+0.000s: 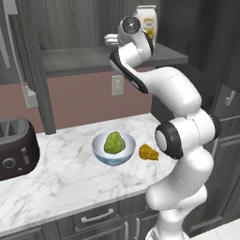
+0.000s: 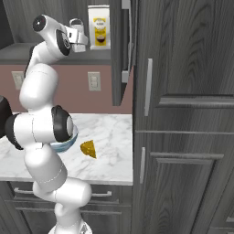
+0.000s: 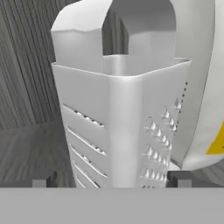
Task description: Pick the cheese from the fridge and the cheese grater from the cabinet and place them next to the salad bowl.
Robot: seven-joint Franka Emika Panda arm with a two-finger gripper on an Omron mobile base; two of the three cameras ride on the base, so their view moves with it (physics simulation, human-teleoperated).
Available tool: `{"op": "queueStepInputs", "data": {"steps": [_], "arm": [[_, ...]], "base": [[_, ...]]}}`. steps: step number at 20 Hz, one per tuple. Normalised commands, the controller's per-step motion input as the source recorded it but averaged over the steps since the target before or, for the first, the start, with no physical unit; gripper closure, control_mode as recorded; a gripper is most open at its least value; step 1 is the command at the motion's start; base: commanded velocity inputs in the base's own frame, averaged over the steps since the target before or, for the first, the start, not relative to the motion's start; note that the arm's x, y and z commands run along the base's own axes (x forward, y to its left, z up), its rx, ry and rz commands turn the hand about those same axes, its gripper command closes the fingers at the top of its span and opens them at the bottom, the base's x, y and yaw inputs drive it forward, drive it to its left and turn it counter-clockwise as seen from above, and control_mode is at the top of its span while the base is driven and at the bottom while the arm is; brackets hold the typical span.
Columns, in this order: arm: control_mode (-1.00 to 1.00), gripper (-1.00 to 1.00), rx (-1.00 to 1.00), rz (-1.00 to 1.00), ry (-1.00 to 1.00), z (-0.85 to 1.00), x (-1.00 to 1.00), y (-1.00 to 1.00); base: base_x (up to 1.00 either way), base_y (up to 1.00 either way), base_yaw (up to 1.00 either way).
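Reaching up to the cabinet [image 1: 93,58] shelf in the left base view, the arm hid the gripper; on the counter [image 1: 70,173] the cheese [image 1: 148,152] lay just right of the salad bowl [image 1: 113,149]. From the right base view, the gripper [image 2: 78,40] sat at the cheese grater [image 2: 76,23], left of a white-and-yellow bag [image 2: 99,26]. Through the hand view, the fingertips [image 3: 43,180] stood wide apart either side of the upright grater, gripping nothing.
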Motion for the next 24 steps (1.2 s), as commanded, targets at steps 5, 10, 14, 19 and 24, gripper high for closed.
{"op": "queueStepInputs", "data": {"steps": [5,10,14,19,24], "arm": [[-1.0,1.0,0.0,0.0,0.0,0.0,0.0,0.0],[-1.0,1.0,0.0,0.0,0.0,0.0,0.0,0.0],[-1.0,1.0,0.0,0.0,0.0,0.0,-0.14,-0.01],[-1.0,1.0,0.05,0.0,0.0,0.0,-0.52,-0.11],[-1.0,1.0,0.06,0.04,-0.05,0.0,-0.75,-0.06]], "base": [[0.0,0.0,0.0],[0.0,0.0,0.0],[0.0,0.0,0.0],[0.0,0.0,0.0],[0.0,0.0,0.0]]}}
